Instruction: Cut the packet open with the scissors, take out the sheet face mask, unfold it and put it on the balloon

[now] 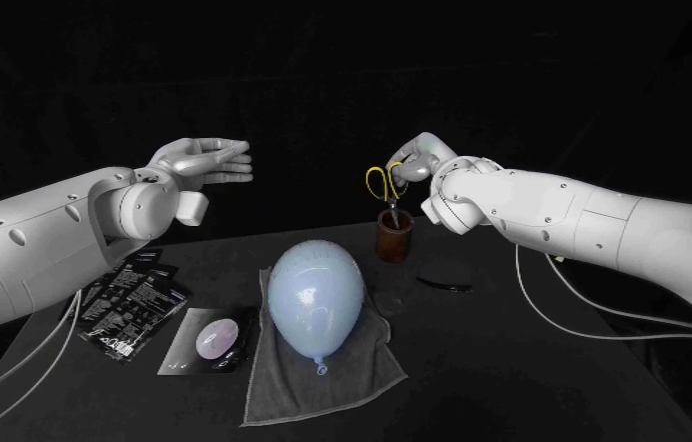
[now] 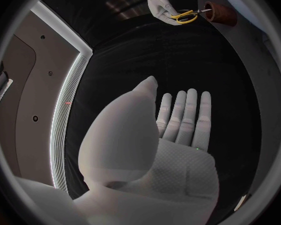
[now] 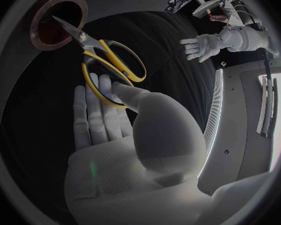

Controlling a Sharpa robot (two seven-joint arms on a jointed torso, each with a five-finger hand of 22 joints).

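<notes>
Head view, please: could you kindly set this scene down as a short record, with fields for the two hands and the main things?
left hand: raised over the table, fingers apart, holding nothing
right hand: holds the scissors by their yellow handles
scissors: blade tips inside the cup
balloon: lies on the towel
packet: flat on the table, left of the towel
other packets: piled further left

The yellow-handled scissors (image 3: 109,60) hang in the right hand (image 1: 418,160), one loop over its fingers (image 3: 97,102), blades closed and pointing away from the fingertips. The pale blue balloon (image 1: 317,297) lies inflated, well apart from those fingers. A black packet (image 1: 214,340) with a pale oval print lies flat just beside the balloon.
</notes>
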